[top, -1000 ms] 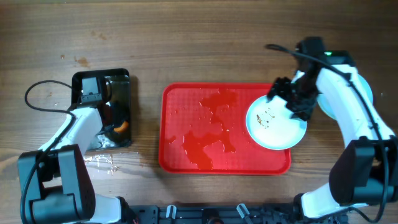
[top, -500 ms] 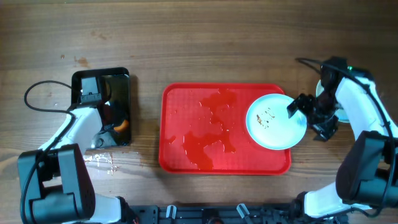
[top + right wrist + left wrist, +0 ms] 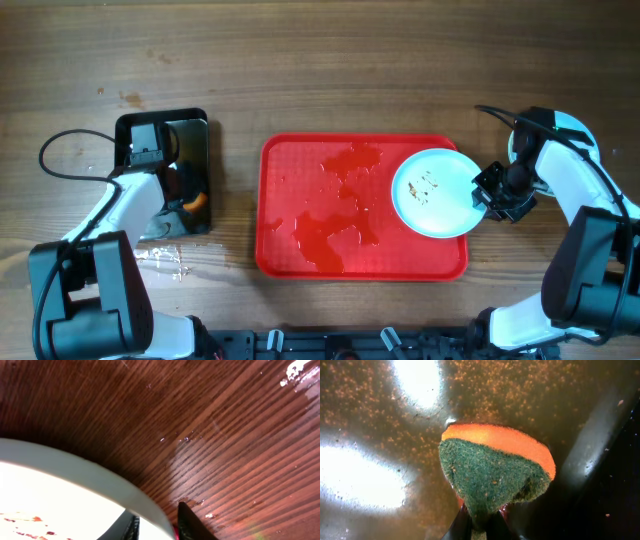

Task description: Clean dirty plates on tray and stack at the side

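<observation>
One pale mint-blue plate with brown specks lies on the right end of the red tray, overhanging its right rim. My right gripper is at that plate's right edge. In the right wrist view its two dark fingers straddle the plate's rim, and the right gripper is closing on it above the wooden table. My left gripper is shut on a green and orange sponge over brown, speckled water. From overhead the sponge sits in the black pan.
Wet patches spread over the tray's middle. A sliver of another pale plate shows beside my right arm on the table. Water drops lie on the wood below the pan. A black cable loops at the left.
My right gripper came down from over the plate to its right edge and is closing on the rim. The plate shifted slightly left. The left arm stayed still.
</observation>
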Action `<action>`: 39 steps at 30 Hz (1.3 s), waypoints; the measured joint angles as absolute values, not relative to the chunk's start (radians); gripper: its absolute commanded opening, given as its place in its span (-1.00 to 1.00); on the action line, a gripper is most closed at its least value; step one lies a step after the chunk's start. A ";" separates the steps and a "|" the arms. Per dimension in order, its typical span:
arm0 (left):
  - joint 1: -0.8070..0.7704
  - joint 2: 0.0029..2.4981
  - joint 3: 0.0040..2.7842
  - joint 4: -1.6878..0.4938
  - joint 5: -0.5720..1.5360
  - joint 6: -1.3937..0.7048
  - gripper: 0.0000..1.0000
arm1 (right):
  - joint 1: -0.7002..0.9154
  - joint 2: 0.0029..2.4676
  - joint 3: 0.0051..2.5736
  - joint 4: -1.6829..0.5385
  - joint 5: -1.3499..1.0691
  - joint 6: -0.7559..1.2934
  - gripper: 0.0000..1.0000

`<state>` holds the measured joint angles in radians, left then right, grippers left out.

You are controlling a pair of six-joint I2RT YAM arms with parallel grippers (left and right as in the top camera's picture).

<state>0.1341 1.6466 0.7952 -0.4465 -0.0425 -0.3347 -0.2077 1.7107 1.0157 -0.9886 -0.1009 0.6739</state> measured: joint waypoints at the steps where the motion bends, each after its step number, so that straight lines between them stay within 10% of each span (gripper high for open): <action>1: 0.134 1.647 0.795 -0.447 -0.042 -0.335 -0.92 | -0.208 1.711 1.016 -0.985 -0.101 0.673 -0.60; 20: 0.134 1.647 0.795 -0.447 -0.042 -0.335 -0.92 | -0.214 1.704 0.896 -0.801 -0.136 0.685 -0.91; 32: 0.134 1.647 0.795 -0.447 -0.042 -0.335 -0.92 | -0.213 1.692 0.892 -0.876 -0.129 0.703 0.14; 39: 0.138 1.647 0.795 -0.446 -0.035 -0.335 -0.92 | -0.212 1.468 1.029 -1.051 -0.081 0.707 0.26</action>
